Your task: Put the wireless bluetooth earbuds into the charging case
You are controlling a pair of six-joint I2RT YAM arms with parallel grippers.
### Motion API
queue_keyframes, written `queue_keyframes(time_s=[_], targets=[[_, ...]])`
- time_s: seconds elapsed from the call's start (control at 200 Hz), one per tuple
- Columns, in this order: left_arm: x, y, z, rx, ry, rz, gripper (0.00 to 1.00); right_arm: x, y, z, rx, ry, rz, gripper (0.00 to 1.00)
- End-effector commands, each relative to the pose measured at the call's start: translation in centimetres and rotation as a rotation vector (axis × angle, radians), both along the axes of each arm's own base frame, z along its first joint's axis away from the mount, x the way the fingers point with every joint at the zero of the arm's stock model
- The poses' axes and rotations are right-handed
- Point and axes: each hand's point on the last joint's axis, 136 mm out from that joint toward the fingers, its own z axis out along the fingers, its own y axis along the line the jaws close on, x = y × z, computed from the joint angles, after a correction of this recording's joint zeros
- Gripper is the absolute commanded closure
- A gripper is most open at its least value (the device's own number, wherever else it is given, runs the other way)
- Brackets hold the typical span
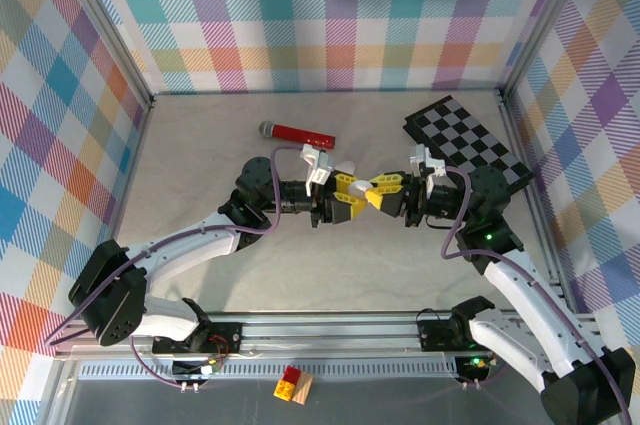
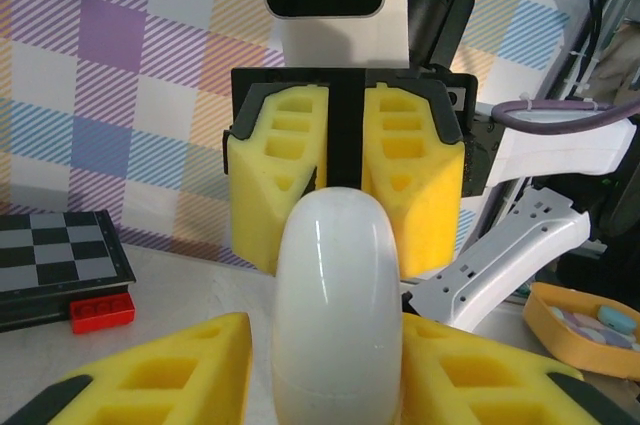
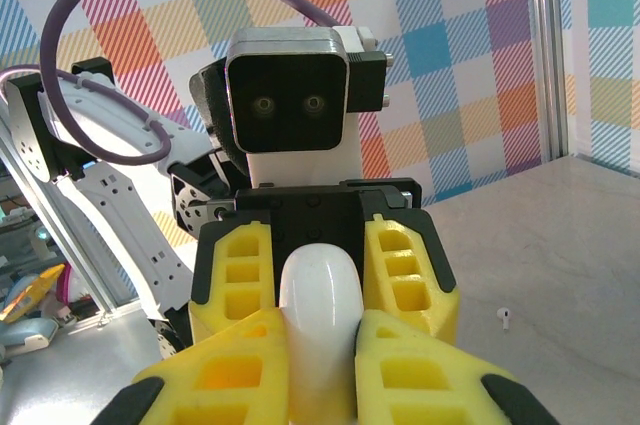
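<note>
The left claw and the right claw are facing each other, the right one gripping the white charging case, the left still open around it

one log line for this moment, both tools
left tool: part open around case | right tool: shut on case | case: held by right | earbud: on table

The lower end of the case runs off the bottom edge of the left wrist view, and its body hides where the right fingers meet it. At lower right there, a tray is cut by the frame edge, and its pastel bits are too blurred for me to name. In the right wrist view, a white speck on the worktop at right is too small to identify.
</note>
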Motion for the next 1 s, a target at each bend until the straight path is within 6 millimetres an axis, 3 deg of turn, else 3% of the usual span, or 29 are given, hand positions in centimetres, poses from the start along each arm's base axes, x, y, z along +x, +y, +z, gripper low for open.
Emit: queue_keyframes(time_s=[0.0, 0.245, 0.48, 0.76, 0.995], targets=[[0.0, 0.6, 2.2, -0.063, -0.067, 0.015, 0.63, -0.5, -0.2, 0.7, 0.006, -0.054, 0.005, 1.0], [0.1, 0.5, 2.0, -0.07, -0.058, 0.004, 0.73, -0.3, -0.2, 0.5, 0.005, -0.046, -0.002, 1.0], [0.2, 0.4, 1.8, -0.065, -0.054, -0.001, 0.61, -0.1, -0.3, 0.9, 0.02, -0.057, -0.022, 1.0], [0.3, 0.2, 1.1, -0.05, -0.047, -0.01, 0.61, 0.0, -0.3, 1.0, 0.034, -0.052, -0.024, 1.0], [0.2, 0.3, 1.5, -0.06, -0.053, -0.012, 0.66, 0.1, -0.2, 0.6, 0.021, -0.042, -0.022, 1.0]])
